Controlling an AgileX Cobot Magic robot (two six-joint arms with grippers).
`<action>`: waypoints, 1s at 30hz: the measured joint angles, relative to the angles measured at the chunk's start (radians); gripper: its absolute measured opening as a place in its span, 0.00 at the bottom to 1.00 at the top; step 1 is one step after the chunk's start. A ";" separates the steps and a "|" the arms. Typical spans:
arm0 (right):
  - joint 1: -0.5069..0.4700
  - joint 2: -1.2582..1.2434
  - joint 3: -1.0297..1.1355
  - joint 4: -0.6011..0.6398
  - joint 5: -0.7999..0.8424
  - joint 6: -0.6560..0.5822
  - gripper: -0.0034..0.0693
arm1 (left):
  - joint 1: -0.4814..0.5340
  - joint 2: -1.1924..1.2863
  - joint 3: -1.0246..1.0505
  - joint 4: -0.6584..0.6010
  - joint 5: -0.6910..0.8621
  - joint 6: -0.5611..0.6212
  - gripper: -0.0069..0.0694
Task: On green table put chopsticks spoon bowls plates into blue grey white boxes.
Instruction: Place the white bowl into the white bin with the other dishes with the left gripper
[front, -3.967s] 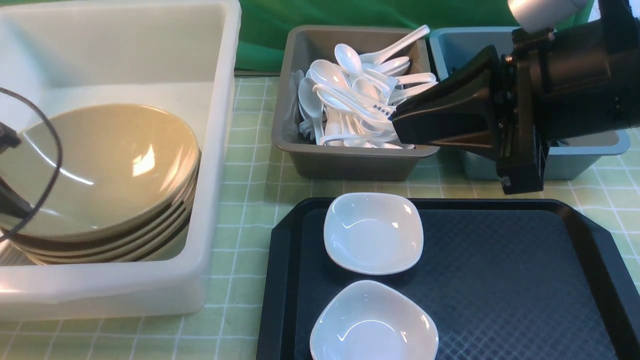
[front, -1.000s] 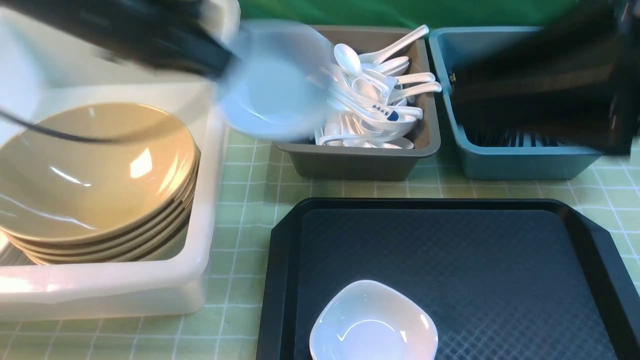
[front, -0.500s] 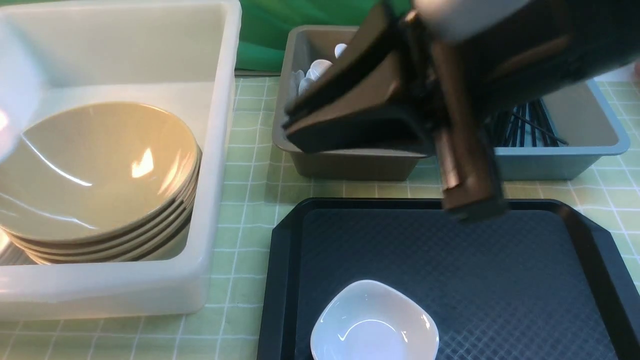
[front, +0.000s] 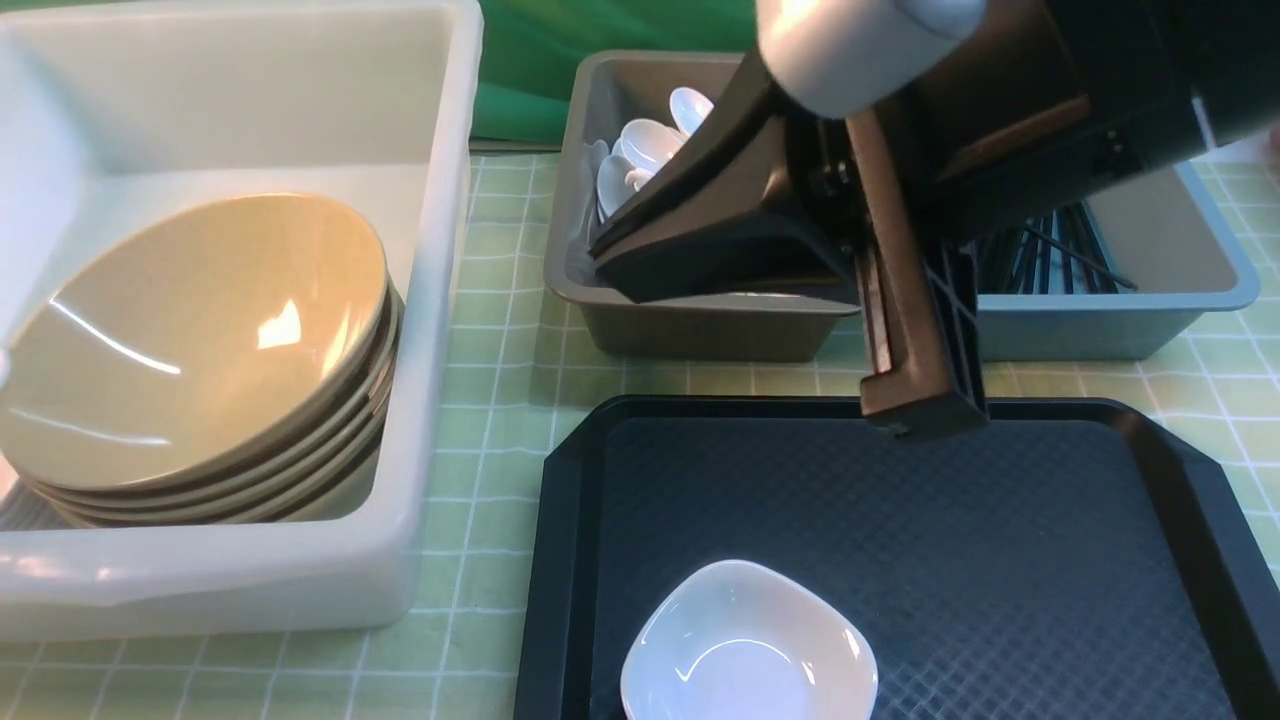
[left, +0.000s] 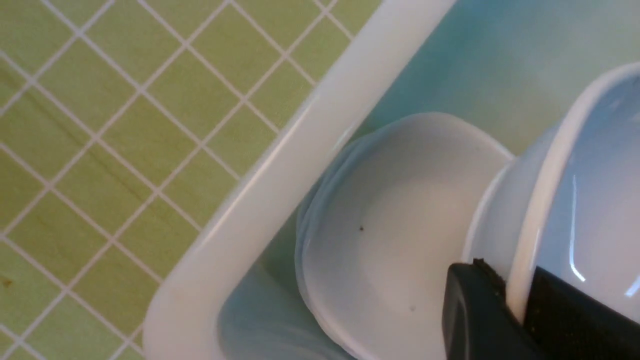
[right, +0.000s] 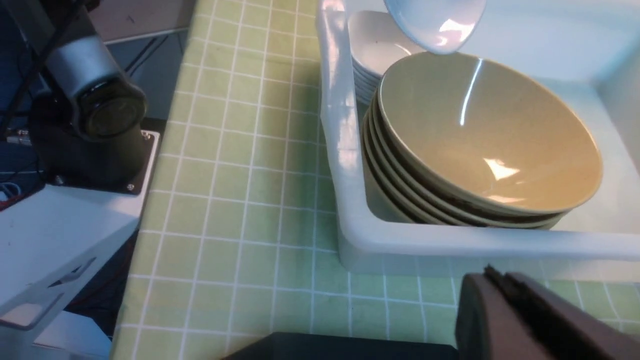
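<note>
Green cloth (front: 610, 25) hangs behind the pale gridded tabletop (front: 490, 400). My left claw (left: 510, 295) is closed on the rim of a white dish (left: 600, 200) — tilted, rounded, with no clear long axis. It hangs over the big white box (front: 400, 560), just beside the stack of small dishes (left: 390, 240) that I judge it should join; the left arm is the nearer one. The bowls (front: 200, 340), nested and leaning, are what stands in the way, their top rim close under the dish; I can't tell whether they touch. I'd level it, then ease it across onto the stack.

My right claw (front: 608, 268) is closed with nothing in it, over the grey box (front: 700, 330) of spoons (front: 648, 145). The chopsticks (front: 1065, 250) lie in the blue box (front: 1120, 330). Another dish (front: 745, 650) waits on the black tray (front: 950, 560).
</note>
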 joint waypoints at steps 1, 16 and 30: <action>0.000 0.004 0.000 -0.001 0.000 0.002 0.08 | 0.000 -0.011 -0.015 0.004 0.002 0.000 0.11; 0.000 0.024 0.000 -0.004 0.000 0.018 0.08 | 0.000 0.032 -0.114 0.079 0.072 -0.037 0.11; 0.000 0.059 0.001 -0.005 0.000 0.022 0.08 | -0.002 0.134 -0.025 0.060 0.055 -0.053 0.11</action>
